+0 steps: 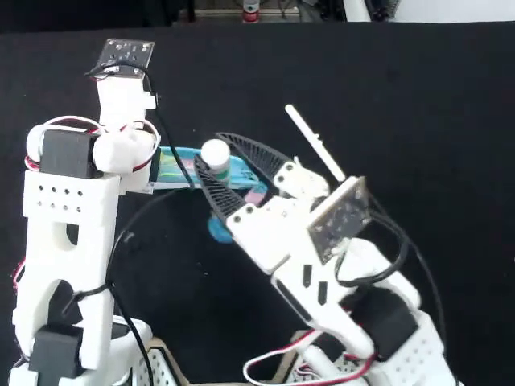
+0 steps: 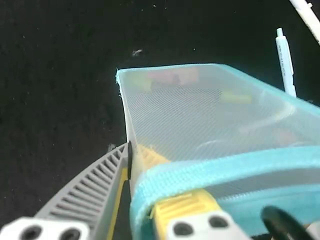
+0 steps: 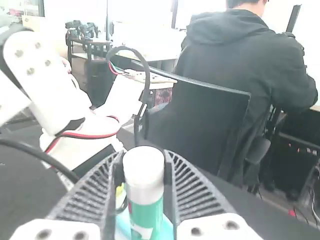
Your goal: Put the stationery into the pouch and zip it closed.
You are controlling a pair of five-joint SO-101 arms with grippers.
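A turquoise mesh pouch (image 1: pixel 179 170) is held off the black table, with several coloured items showing through its mesh (image 2: pixel 200 115). My left gripper (image 1: pixel 154 175) is shut on the pouch's end by the zip band (image 2: pixel 215 172), with its grey finger (image 2: pixel 92 192) against the mesh. A glue stick (image 1: pixel 215 152) with a white cap (image 3: pixel 144 167) and a green body stands upright at the pouch's rim. My right gripper (image 1: pixel 221 165) is shut on it, the black ribbed fingers (image 3: pixel 187 192) on either side. A white pen (image 1: pixel 314 143) lies on the table beyond the right arm.
A pale blue pen (image 2: pixel 285 60) and another white pen (image 2: pixel 306 12) lie on the black table past the pouch. The left arm's white body (image 3: pixel 45 85) stands close in front of the right gripper. Cables (image 1: pixel 265 366) trail near the table's front edge.
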